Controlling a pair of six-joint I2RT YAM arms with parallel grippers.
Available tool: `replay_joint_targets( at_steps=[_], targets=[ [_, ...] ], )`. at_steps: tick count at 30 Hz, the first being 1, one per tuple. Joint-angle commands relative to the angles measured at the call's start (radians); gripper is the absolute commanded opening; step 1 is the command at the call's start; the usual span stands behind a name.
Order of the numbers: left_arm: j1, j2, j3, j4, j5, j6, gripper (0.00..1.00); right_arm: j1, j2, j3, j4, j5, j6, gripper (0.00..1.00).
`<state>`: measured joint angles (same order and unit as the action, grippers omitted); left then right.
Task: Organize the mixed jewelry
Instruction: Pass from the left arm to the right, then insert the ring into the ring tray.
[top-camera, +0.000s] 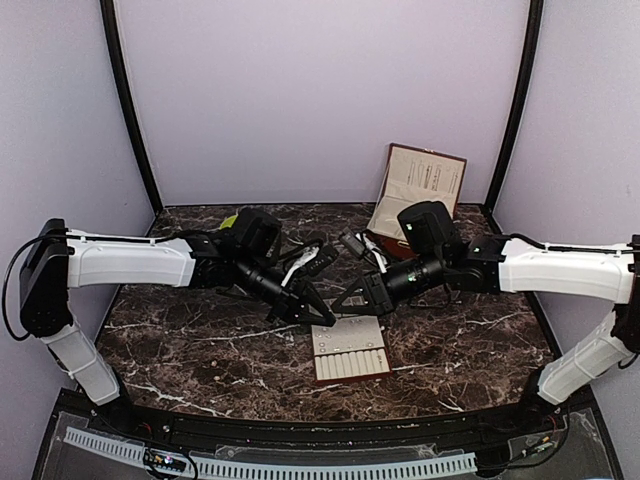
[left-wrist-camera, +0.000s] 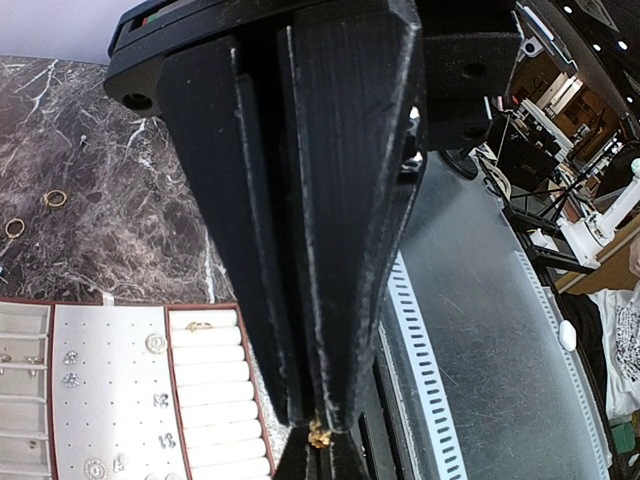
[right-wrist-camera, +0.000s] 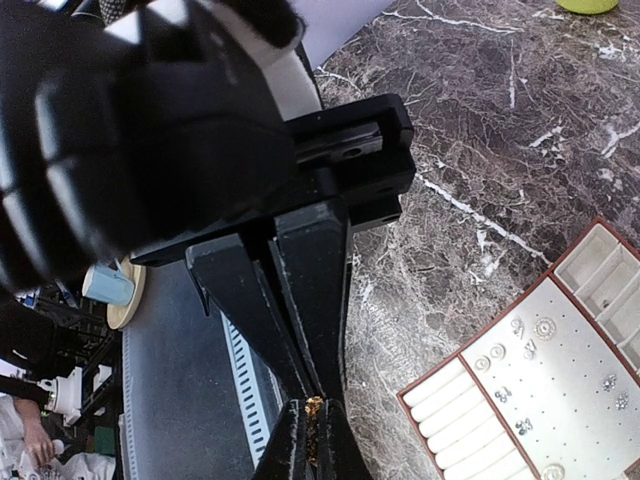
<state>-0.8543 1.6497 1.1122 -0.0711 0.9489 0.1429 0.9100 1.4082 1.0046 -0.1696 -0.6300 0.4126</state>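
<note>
Gold piece: a tiny, knobbly gold-coloured metal piece (left-wrist-camera: 320, 435), held in the air over the middle of the counter, above the tray's far side.
Left gripper (left-wrist-camera: 324, 422): black fingers pressed together to a hairline seam, with the gold piece at their very tips.
Right gripper (right-wrist-camera: 313, 396): also closed to a thin seam, meeting the left gripper tip to tip on the same gold piece. Both seem to pinch it; I cannot tell which one bears it.
Tray: a beige slotted tray with a brown edge (top-camera: 352, 378), lying flat near the middle of the near edge, just below the two grippers.
Sorted so far: several silvery studs (left-wrist-camera: 70, 357) sit on the dotted panel and one gold ring (left-wrist-camera: 198, 325) in the top ring roll. The bits in the side compartments are too small to name.
Loose: two gold rings (left-wrist-camera: 55, 198) lie on the dark marble counter (top-camera: 200, 350) beside the tray.
Bowl: a lime-green bowl (top-camera: 228, 221) toward the back edge, left of centre, its contents hidden by the left arm.
Case: a brown open case (top-camera: 420, 190) leaning at the back right corner.
Progress: partway, by my reading. Most ring rolls are bare, the gold piece is not yet placed, and the two loose rings need homes.
</note>
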Motion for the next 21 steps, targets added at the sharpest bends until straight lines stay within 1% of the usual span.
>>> replay_joint_targets(
  at_steps=[1,8,10,12,13,14,15,16,18,21],
  targets=[
    [0.007,-0.009,0.025,-0.02,0.012,0.014,0.0,0.005,-0.001,0.022,-0.002,0.011,-0.001,0.0],
    [0.006,-0.014,0.017,0.0,-0.005,0.0,0.0,0.006,-0.023,0.005,-0.006,0.05,-0.004,0.0],
    [0.007,-0.019,0.016,0.0,-0.026,0.001,0.12,0.006,-0.033,-0.008,0.007,0.071,0.004,0.0],
    [0.007,-0.035,0.007,0.006,-0.074,0.002,0.34,0.005,-0.052,-0.025,0.024,0.096,0.018,0.0],
    [0.008,-0.056,0.0,0.024,-0.115,0.003,0.38,0.004,-0.061,-0.036,0.033,0.112,0.026,0.0],
    [0.012,-0.072,-0.021,0.038,-0.135,0.001,0.44,0.005,-0.072,-0.05,0.041,0.129,0.035,0.0],
    [0.016,-0.106,-0.035,0.08,-0.176,-0.002,0.48,0.004,-0.085,-0.064,0.051,0.147,0.046,0.0],
    [0.025,-0.126,-0.069,0.105,-0.195,-0.013,0.53,0.004,-0.097,-0.081,0.062,0.173,0.058,0.0],
    [0.047,-0.203,-0.117,0.18,-0.245,-0.036,0.58,0.005,-0.122,-0.119,0.087,0.208,0.09,0.0],
    [0.086,-0.266,-0.16,0.261,-0.309,-0.063,0.61,0.005,-0.16,-0.197,0.14,0.253,0.167,0.0]
  ],
)
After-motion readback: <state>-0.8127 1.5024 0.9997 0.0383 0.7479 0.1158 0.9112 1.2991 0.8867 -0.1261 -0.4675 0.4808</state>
